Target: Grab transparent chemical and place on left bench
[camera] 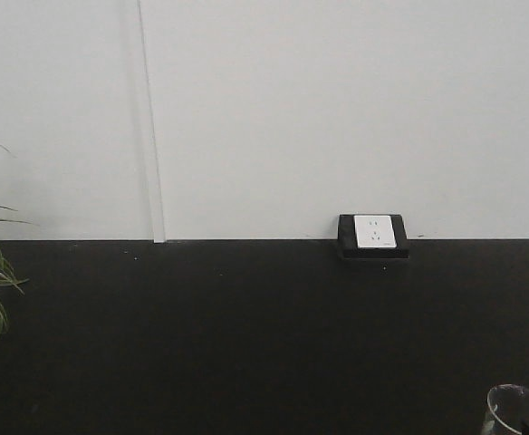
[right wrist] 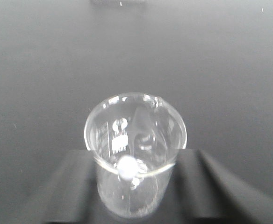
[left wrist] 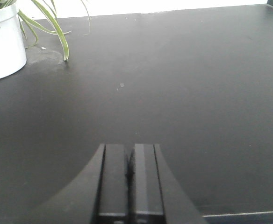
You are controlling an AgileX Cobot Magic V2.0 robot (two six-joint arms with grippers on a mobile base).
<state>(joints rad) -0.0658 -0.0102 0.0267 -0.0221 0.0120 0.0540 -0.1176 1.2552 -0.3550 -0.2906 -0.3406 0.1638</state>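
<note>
Standing upright, the clear glass beaker (right wrist: pixel 135 154) is clasped on both sides by the fingers of the right hand (right wrist: pixel 136 157), toward the front edge of the black desk (left wrist: pixel 197 93), on its right. The left hand (left wrist: pixel 131 175) is closed on nothing above the desk, with a white plant pot (left wrist: pixel 3 42) near the left edge. A white socket (camera: pixel 374 232) is set at the back edge.

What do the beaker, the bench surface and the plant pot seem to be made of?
Beaker: clear glass, it seems; see-through wall, bright glints, white printed marks.
Bench surface: matte black, perhaps laminate or resin; dull, no sharp reflections.
Plant pot: smooth white, plastic or glazed ceramic; cannot tell.
</note>
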